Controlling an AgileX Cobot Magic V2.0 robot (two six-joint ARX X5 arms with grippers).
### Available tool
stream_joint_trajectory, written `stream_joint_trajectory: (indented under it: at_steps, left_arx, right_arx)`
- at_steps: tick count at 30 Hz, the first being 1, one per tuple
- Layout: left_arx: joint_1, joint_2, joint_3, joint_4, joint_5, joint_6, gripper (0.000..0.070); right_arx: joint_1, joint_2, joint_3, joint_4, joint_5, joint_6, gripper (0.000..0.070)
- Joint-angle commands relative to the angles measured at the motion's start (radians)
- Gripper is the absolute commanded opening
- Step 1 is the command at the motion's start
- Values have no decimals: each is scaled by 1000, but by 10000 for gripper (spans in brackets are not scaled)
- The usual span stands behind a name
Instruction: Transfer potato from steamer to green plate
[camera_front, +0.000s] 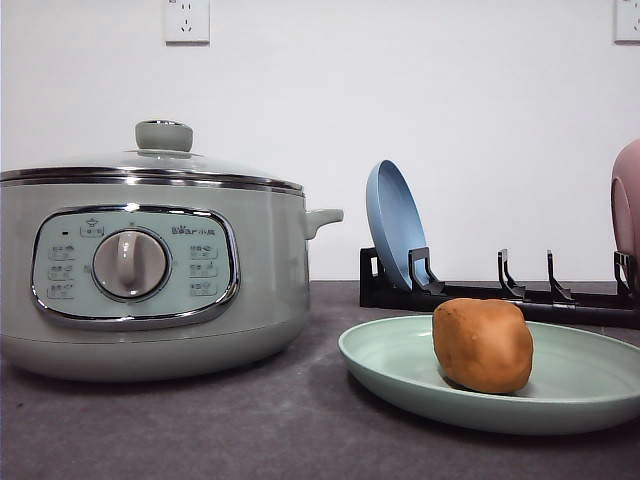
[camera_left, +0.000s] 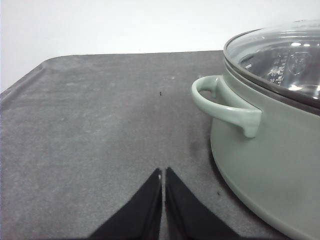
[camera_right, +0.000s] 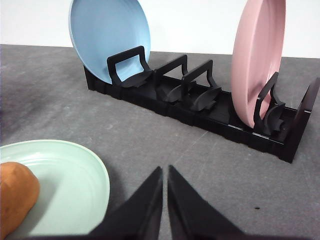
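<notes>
The orange-brown potato (camera_front: 482, 344) rests on the pale green plate (camera_front: 400, 365) at the front right of the table; the right wrist view catches the potato (camera_right: 15, 197) and the plate (camera_right: 75, 180) too. The sage-green steamer (camera_front: 150, 280) stands at the left with its glass lid on. In the left wrist view the steamer (camera_left: 270, 165) and its side handle (camera_left: 225, 102) sit beside my left gripper (camera_left: 163, 172), which is shut and empty over the bare mat. My right gripper (camera_right: 165, 170) is shut and empty, beside the green plate.
A black plate rack (camera_front: 500, 292) stands behind the green plate, holding a blue plate (camera_front: 395, 225) upright at its left end and a pink plate (camera_front: 627, 205) at its right. The rack (camera_right: 200, 105) lies ahead of the right gripper. Grey mat (camera_left: 90, 125) stretches beside the steamer.
</notes>
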Motion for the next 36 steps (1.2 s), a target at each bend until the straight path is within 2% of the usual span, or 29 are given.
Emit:
stream_joint_trajectory:
  at_steps: [1,36]
  left_arx:
    - [1,-2,-16,-11,1,-2,1]
    - [1,-2,-16,-11,1,-2,1]
  right_arx:
    - [2,-3,-6,-8,0,-4,4]
    - [2,-3,-5,0,0,4,4]
